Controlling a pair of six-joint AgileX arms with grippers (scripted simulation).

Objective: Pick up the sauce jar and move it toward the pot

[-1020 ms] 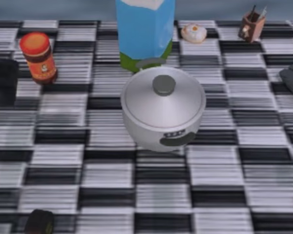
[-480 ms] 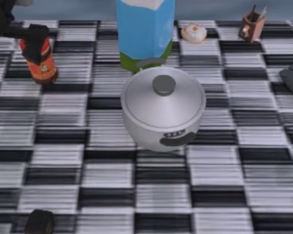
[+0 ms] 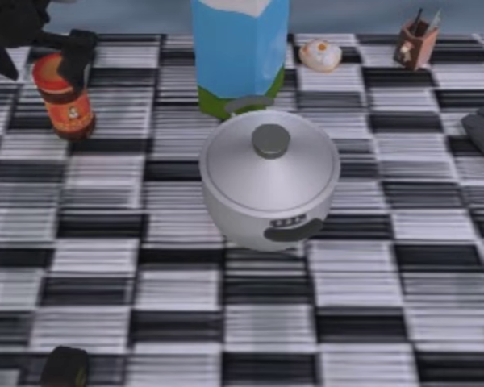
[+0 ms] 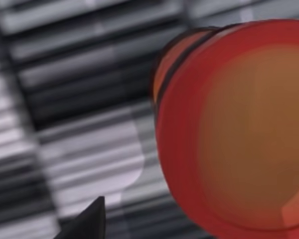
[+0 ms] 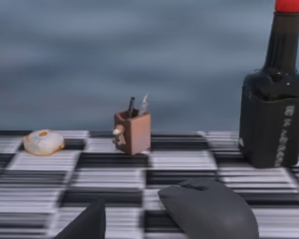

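Sauce jar stands upright at the table's far left, well apart from the pot at centre. The left gripper hovers over its lid, fingers spread either side, not gripping. Pot is lidded. The left wrist view fills with the jar's red lid; only the right wrist view shows a dark bottle to the right of a pen holder with pens. The right arm is parked off right; I can't tell its fingers' state.

Left pincer open, far-left.

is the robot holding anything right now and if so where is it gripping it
Nothing is visibly held. The left gripper straddles the sauce jar at its lid; a closed grip can't be confirmed. The jar stands on the table.
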